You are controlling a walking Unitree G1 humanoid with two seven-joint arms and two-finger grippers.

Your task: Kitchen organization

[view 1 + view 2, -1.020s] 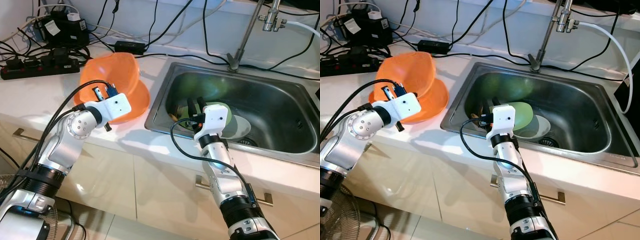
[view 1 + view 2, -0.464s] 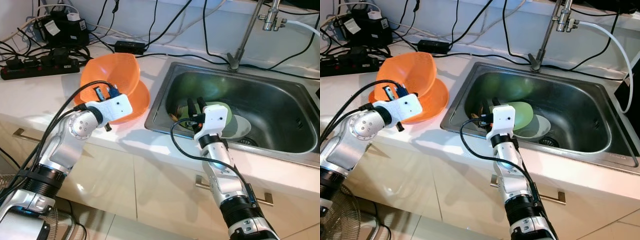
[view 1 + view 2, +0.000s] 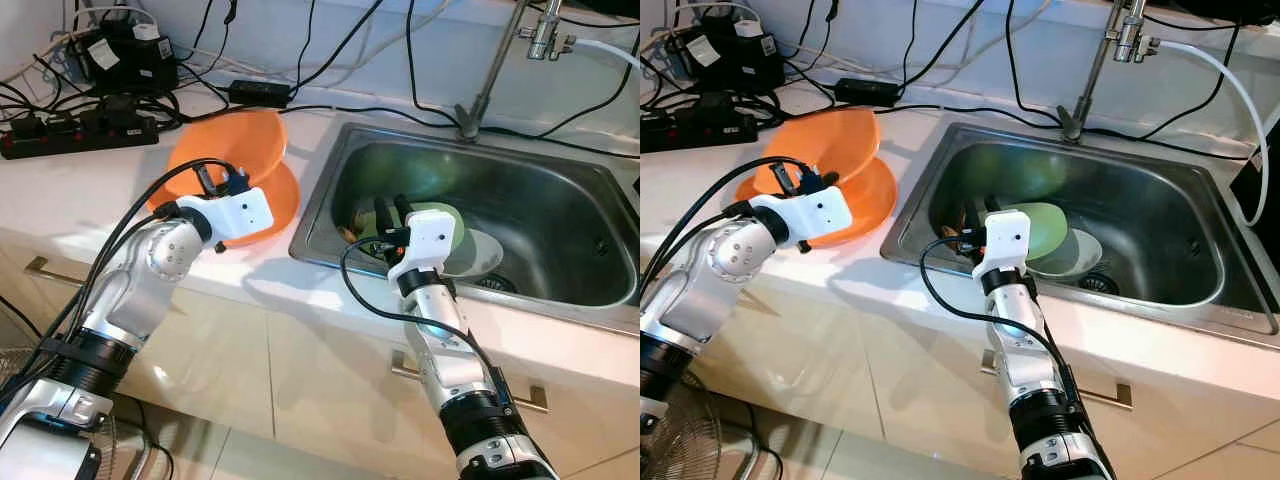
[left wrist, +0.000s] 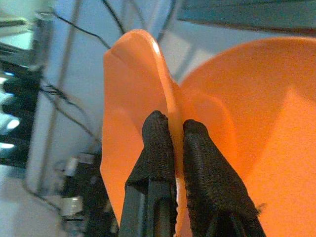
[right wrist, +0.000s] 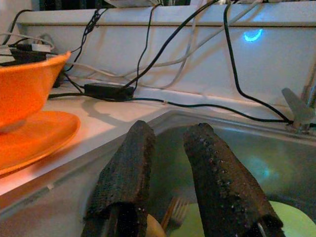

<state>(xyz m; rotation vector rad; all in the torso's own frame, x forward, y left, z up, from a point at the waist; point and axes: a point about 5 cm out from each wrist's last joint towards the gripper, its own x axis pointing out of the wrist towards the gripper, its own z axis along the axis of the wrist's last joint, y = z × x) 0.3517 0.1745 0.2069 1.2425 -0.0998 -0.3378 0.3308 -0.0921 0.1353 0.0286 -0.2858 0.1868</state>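
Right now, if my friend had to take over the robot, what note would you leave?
Left hand: shut on the rim of the orange bowl, which it holds tilted over the orange plate on the counter.
Right hand: open, holding nothing, hovering over the near edge of the sink.
In the sink: a green plate, a white dish under it, and a fork.
Done: bowl gripped.
Left: set the bowl somewhere, then probably deal with the sink dishes.
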